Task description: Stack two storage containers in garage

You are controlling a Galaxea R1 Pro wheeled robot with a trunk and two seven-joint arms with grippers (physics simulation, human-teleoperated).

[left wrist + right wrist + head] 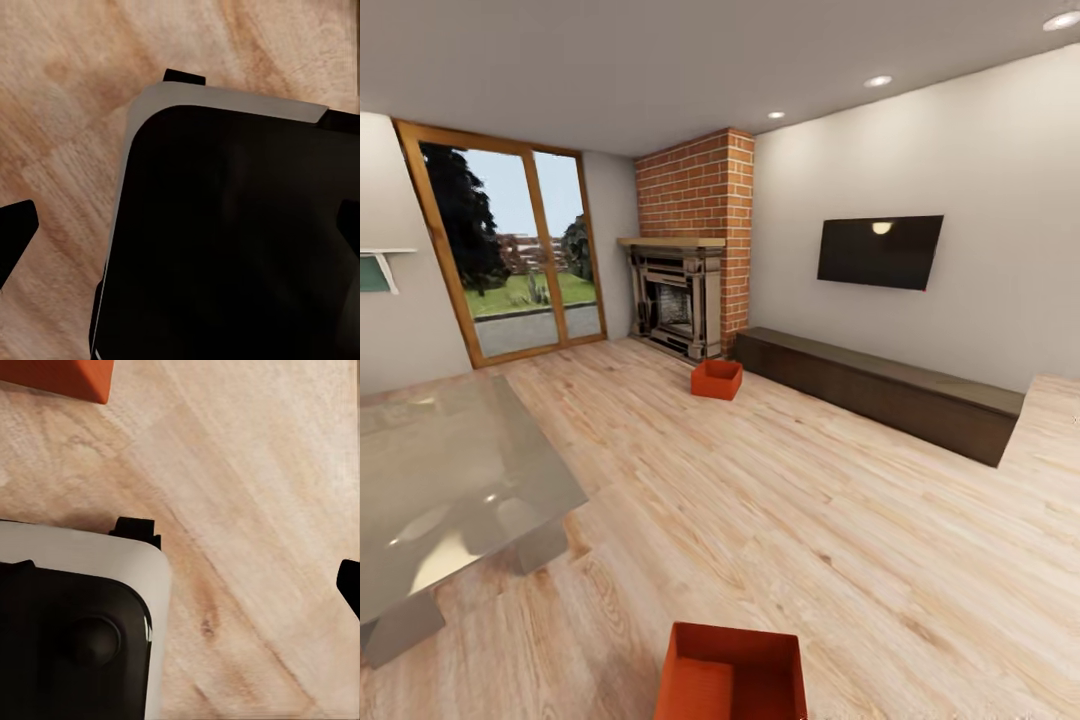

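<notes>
I am in the living room, on its light wood-plank floor [830,540]. One orange-red storage container [731,672] lies on the planks just in front of me, cut off by the picture's lower edge. Its corner [60,376] also appears in the right wrist view. The second container [717,379] sits farther off, on the floor in front of the fireplace, by the bench's far end. My left gripper [180,225] hangs open over my own dark base, holding nothing. My right gripper [180,589] is open too, with one dark fingertip [349,591] over bare planks.
A glass-topped table [450,490] stands close at the left. The red-brick fireplace [682,295] fills the far corner, with a long low dark bench [880,385] along the right wall under a black screen [880,252]. A wood-framed glass door [510,250] is at the back left.
</notes>
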